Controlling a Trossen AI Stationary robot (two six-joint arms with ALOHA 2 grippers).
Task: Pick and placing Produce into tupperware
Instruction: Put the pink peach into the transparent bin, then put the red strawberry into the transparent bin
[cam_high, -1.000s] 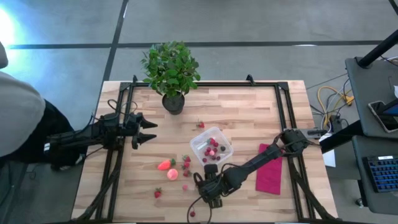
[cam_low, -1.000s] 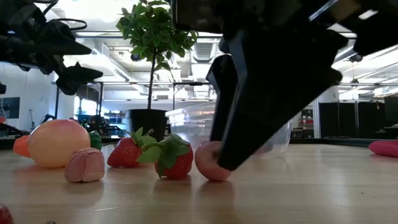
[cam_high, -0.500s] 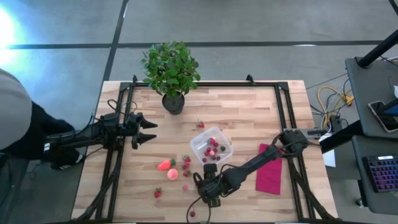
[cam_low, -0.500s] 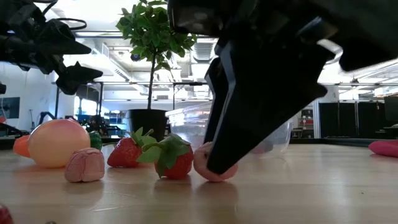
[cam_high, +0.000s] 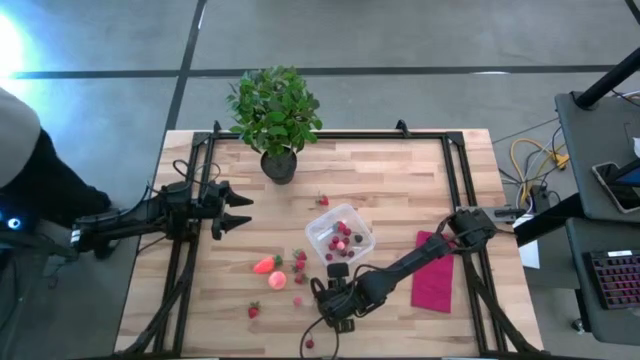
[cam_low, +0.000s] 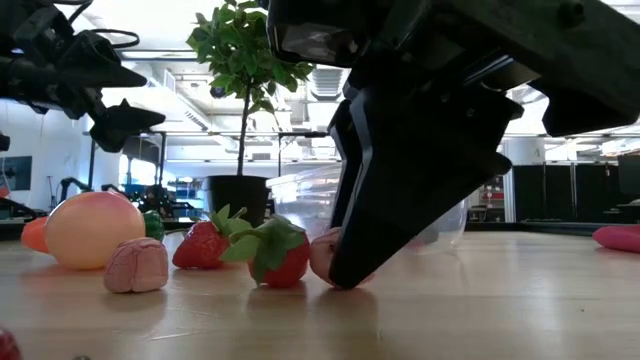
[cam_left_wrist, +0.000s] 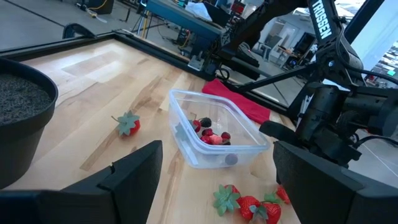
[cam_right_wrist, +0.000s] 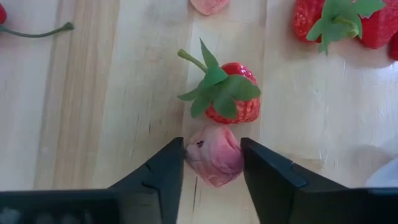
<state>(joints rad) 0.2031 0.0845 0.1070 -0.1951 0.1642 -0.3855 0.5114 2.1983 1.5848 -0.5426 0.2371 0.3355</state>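
Observation:
My right gripper (cam_right_wrist: 213, 155) is down on the table near its front edge, fingers either side of a small pink fruit (cam_right_wrist: 214, 163). A strawberry with a green top (cam_right_wrist: 227, 102) lies just left of that fruit. More produce lies to its left: an orange-red strawberry (cam_high: 265, 265), a round pink-orange fruit (cam_low: 88, 228), and small red berries (cam_high: 300, 262). The clear tupperware (cam_high: 340, 238) stands mid-table with several berries inside. My left gripper (cam_high: 240, 212) hovers open at the table's left side, away from everything. My right gripper pinches the pink fruit's two opposite sides (cam_right_wrist: 189, 158) between its two fingers. The fingers (cam_low: 400, 200) slant steeply down from above. The fruit's underside (cam_low: 322, 275) rests on the table.
A potted plant (cam_high: 275, 115) stands at the far edge. A magenta cloth (cam_high: 433, 272) lies on the right, under my right arm. Black frame rails (cam_high: 455, 170) run along the table's sides. A person (cam_high: 30, 190) is beyond the left edge.
In the low view my right gripper's near finger has slid in front of the pink fruit and now covers most of it. The fruit has stayed on the table.

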